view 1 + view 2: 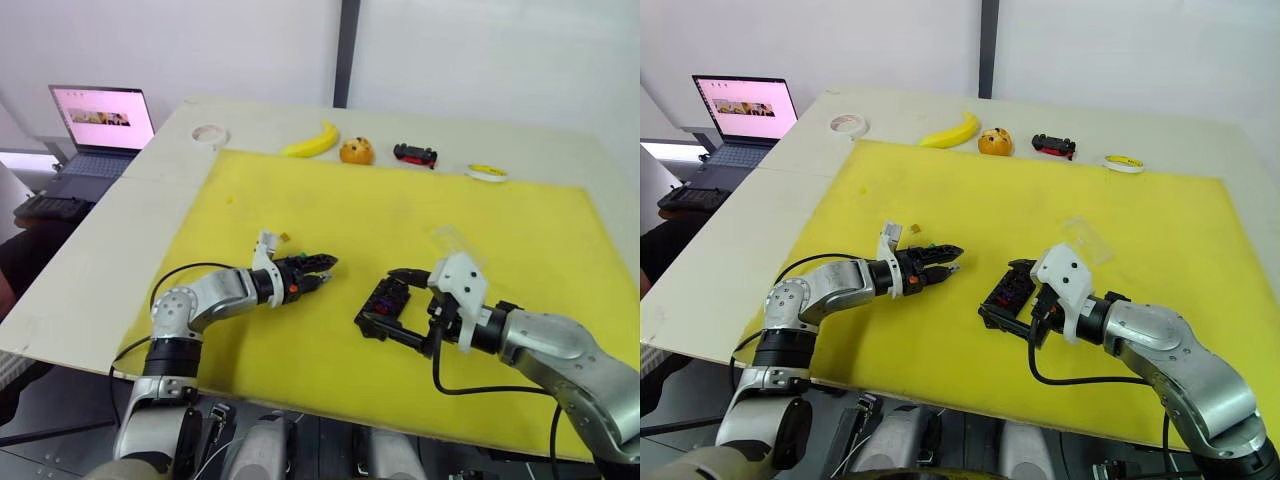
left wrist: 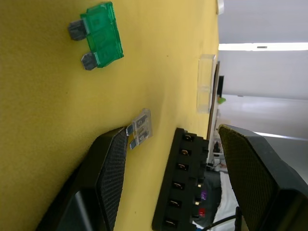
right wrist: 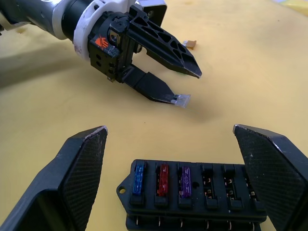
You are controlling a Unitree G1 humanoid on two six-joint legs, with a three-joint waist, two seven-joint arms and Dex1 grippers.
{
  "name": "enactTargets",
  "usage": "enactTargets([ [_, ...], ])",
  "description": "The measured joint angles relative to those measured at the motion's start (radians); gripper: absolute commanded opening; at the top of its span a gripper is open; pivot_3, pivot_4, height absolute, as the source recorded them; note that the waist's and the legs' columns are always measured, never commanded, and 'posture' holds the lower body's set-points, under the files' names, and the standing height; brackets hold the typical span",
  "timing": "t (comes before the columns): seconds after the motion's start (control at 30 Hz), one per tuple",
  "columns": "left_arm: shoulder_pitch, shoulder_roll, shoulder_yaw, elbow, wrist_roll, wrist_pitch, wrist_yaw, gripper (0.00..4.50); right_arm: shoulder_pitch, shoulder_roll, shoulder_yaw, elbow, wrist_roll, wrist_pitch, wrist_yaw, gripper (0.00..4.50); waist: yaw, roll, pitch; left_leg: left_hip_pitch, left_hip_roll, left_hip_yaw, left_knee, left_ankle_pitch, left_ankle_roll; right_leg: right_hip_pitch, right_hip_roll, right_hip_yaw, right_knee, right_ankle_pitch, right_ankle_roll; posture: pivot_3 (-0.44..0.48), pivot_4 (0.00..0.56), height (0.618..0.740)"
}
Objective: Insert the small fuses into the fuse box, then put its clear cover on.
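- Broadly, a yellow mat (image 1: 330,210) covers the pale surface (image 1: 110,250) before white walls; a laptop (image 1: 98,125) sits at 10 o'clock, with a banana (image 1: 312,143), an orange (image 1: 357,151) and a toy car (image 1: 415,154) along the far edge.
- Fuse box (image 3: 192,190) lies right of centre, its long axis running roughly 1 to 7 o'clock, with blue, red and purple fuses seated.
- Right gripper (image 3: 168,159) is spread wide, straddling the box without touching.
- Left gripper (image 3: 185,86), at the box's 9 o'clock, is parted, its lower finger touching a clear fuse (image 2: 139,130).
- Green fuse (image 2: 98,34) lies loose on the mat; the clear cover (image 2: 205,82) lies beyond the box.
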Motion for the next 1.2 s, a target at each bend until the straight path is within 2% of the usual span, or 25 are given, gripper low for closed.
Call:
enactTargets([
  [0.1,0.0,-0.007,0.001,0.008,0.017,-0.001,0.0,1.32,-0.002,0.0,-0.002,0.0,0.002,0.001,0.0,4.5,0.0,0.0,0.0,0.0,0.0,0.0,0.0,0.0,0.0,0.0,0.0,0.0,0.0,0.0,0.0,0.0,0.15,0.74],
  [0.87,-0.015,-0.027,0.024,0.028,0.057,0.029,0.003,1.32,-0.014,0.02,-0.033,0.0,0.029,0.036,-0.012,4.5,-0.001,0.0,0.0,0.0,0.0,0.0,-0.001,-0.001,0.001,0.0,-0.001,0.0,-0.001,0.0,0.0,0.0,0.15,0.74],
  [1.0,-0.018,-0.028,0.026,0.029,0.072,0.038,0.005,0.05,-0.013,0.019,-0.033,0.0,0.029,0.037,-0.011,4.5,-0.001,0.0,0.0,0.0,0.0,0.0,-0.001,-0.001,0.001,0.0,-0.001,0.0,-0.001,0.0,0.0,0.0,0.15,0.74],
  [1.2,-0.019,-0.034,0.039,0.029,0.075,0.043,0.008,0.01,-0.009,0.015,-0.034,0.0,0.029,0.037,-0.009,4.5,-0.001,0.0,0.0,0.0,0.0,0.0,-0.001,-0.001,0.001,0.0,-0.001,0.0,-0.001,0.0,0.0,0.0,0.15,0.74],
])
